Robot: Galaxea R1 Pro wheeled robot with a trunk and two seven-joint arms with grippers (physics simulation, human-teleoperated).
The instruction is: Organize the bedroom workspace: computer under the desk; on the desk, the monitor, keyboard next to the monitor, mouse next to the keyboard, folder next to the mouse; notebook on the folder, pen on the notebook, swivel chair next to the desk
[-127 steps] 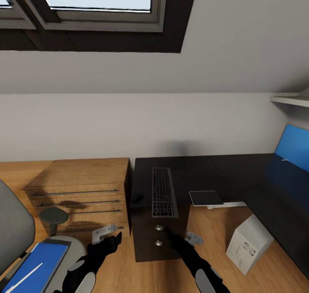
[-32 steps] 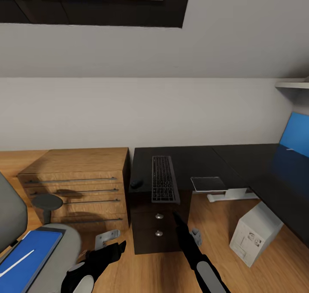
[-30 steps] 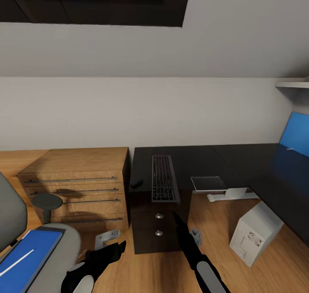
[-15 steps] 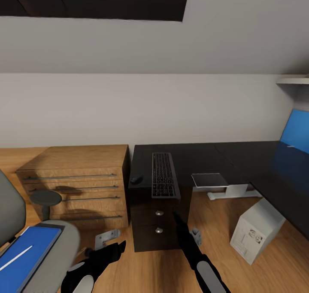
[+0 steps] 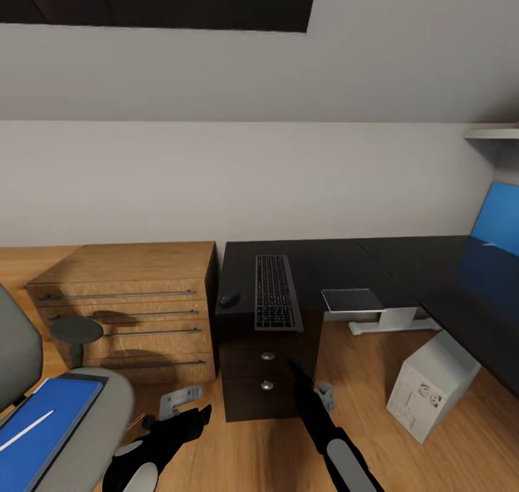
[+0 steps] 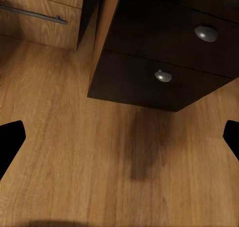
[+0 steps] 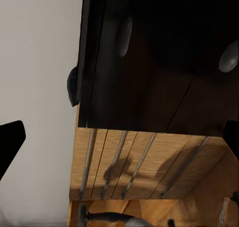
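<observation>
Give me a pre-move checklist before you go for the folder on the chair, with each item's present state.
1. Keyboard on the desk: ok, it lies flat at the near end.
2. Mouse beside the keyboard: ok, just to its side on the desk.
3. Folder off the chair: not ok, it lies on the seat with a thin white stick on top.
4. Computer under the desk: ok, it stands on the floor at the desk's edge.
5. Left gripper free: ok, fingers apart over bare floor.
6. Right gripper free: ok, fingers apart, facing the desk drawers.
</observation>
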